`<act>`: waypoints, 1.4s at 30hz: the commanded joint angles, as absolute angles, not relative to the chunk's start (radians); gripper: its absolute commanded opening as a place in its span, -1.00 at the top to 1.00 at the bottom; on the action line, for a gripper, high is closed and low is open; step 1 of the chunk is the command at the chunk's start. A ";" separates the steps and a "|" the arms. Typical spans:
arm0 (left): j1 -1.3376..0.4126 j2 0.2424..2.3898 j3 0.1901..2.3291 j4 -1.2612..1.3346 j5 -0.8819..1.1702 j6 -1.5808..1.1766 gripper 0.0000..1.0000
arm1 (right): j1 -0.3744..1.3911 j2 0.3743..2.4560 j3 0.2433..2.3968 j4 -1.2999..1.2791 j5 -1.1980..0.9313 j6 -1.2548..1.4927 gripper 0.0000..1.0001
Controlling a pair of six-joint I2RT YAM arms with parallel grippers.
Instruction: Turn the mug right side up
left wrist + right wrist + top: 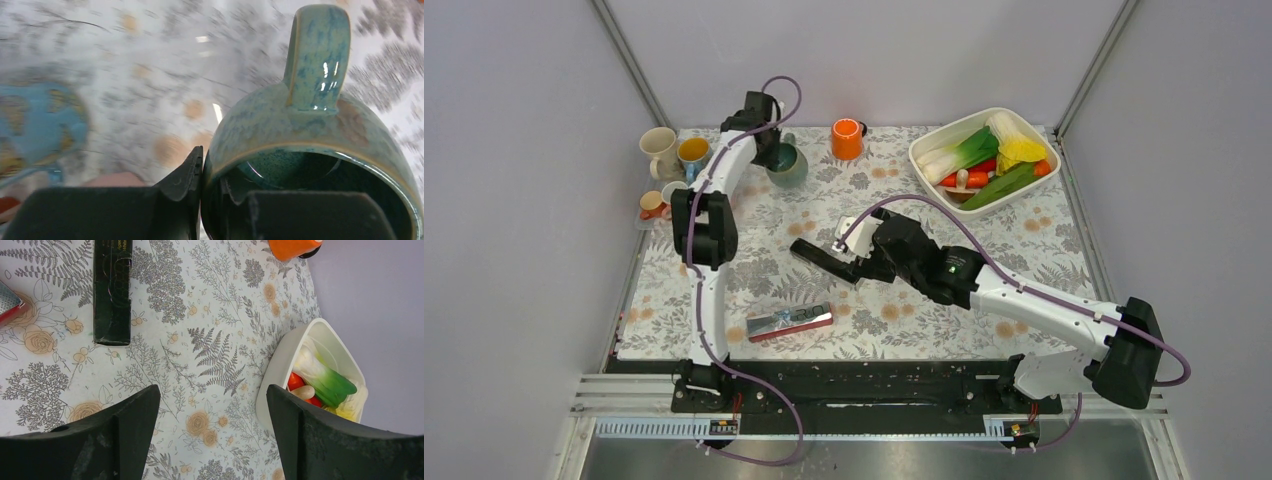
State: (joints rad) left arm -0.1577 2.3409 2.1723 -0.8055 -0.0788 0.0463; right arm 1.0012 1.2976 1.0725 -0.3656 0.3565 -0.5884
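Top view: the mug [789,166] is seen at the far left of the surface [1044,235], at the left gripper [771,150]. Left wrist view: its rim is clamped between the jaws. Right wrist view: the jaws of the right gripper [212,395] are spread wide, empty.

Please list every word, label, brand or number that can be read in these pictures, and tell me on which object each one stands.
No text can be read with certainty.
Small yellow print on the black box: too small to read.
Marks on the red and silver packet: too blurred to read.
On the green mug and the orange mug: no lettering visible.
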 commanded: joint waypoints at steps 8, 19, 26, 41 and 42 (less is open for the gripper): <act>-0.028 2.419 2.380 -0.600 -0.230 0.026 1.00 | 0.981 1.340 1.155 -0.397 0.385 -0.536 -0.75; 0.000 2.481 2.388 -0.588 -0.234 0.049 1.00 | 0.974 1.348 1.179 -0.415 0.384 -0.523 -0.75; 0.000 2.483 2.388 -0.586 -0.276 0.052 1.00 | 0.923 1.365 1.223 -0.438 0.385 -0.424 -0.78; 0.023 2.371 2.308 -0.537 -0.175 0.067 -0.20 | 0.497 1.795 1.810 -0.483 0.010 0.283 -0.92; 0.023 2.355 2.301 -0.538 -0.162 0.067 -0.25 | 0.470 1.847 1.866 -0.475 -0.038 0.352 -0.91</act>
